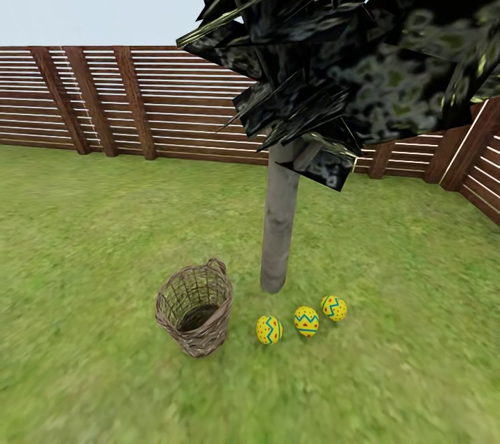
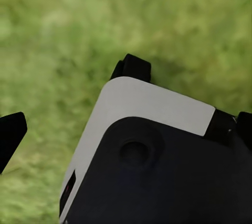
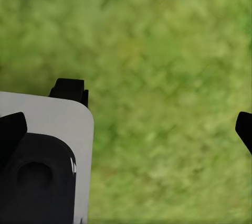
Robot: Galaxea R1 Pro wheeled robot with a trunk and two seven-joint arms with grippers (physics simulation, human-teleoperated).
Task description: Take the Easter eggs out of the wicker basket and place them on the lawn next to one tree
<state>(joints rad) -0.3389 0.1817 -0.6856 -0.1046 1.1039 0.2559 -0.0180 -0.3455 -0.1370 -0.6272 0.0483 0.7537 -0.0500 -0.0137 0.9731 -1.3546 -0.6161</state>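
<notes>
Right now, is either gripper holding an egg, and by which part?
Nothing is held. All three Easter eggs lie on the lawn; the right gripper is open over grass.

Head camera looked forward and down from some way off at the tree (image 1: 280, 222), both wrist cameras faced down close over lawn (image 3: 168, 77), grass shared.

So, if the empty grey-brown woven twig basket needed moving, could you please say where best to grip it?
Probably the small loop handle on the woven twig basket, at the rim's tree-facing side: come from above, since it stands upright, mouth open.
</notes>
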